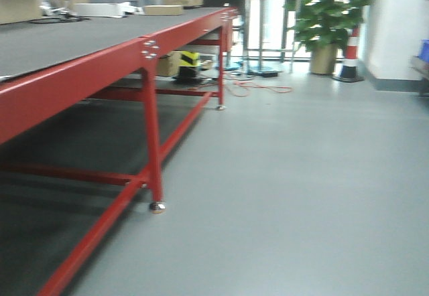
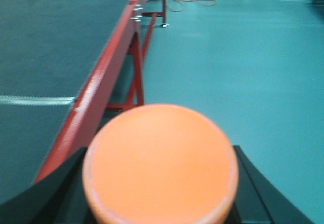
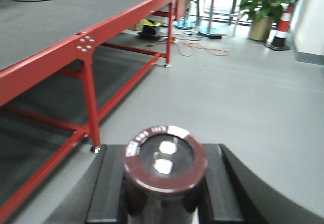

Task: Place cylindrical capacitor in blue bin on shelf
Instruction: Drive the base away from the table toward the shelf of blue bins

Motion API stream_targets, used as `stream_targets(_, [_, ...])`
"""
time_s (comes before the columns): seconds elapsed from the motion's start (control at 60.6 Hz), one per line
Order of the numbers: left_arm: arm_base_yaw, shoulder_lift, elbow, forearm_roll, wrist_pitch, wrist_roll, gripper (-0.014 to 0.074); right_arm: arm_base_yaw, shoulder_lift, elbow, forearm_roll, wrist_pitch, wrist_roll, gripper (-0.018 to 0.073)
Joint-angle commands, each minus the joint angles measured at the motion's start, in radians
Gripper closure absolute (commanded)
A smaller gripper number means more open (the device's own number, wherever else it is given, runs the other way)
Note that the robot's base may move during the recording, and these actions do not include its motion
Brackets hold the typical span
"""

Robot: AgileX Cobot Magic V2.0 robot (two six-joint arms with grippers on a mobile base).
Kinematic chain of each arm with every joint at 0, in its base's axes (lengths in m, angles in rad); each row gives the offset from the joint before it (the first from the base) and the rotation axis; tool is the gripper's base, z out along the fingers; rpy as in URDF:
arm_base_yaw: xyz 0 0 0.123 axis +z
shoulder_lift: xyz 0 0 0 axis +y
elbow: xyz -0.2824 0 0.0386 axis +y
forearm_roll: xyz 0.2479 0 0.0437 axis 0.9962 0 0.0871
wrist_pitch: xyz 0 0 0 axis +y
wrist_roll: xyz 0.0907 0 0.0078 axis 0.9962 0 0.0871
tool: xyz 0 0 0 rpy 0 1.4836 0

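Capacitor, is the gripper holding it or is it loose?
Held. The cylindrical capacitor sits clamped between the right gripper and its black fingers.

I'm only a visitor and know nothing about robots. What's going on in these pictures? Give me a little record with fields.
right gripper: shut on a dark cylindrical capacitor, its two-terminal end facing the camera
left gripper: shut on an orange round-topped object
beside the robot: long red-framed table with a grey top
far end of room: potted plant, traffic cone, orange cable on the floor
shelf: cannot be made out in any view
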Motion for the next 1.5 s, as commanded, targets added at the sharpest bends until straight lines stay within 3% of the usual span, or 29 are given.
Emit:
stream_targets(0.0, [-0.007, -0.005, -0.007, -0.003, -0.019, -0.006, 0.0707, 0.001, -0.006, -0.007, -0.002, -0.017, -0.006, 0.0682])
stream_targets(1.485, [-0.007, -0.005, -0.007, -0.001, -0.019, -0.006, 0.0707, 0.001, -0.006, -0.007, -0.002, -0.017, -0.006, 0.0682])
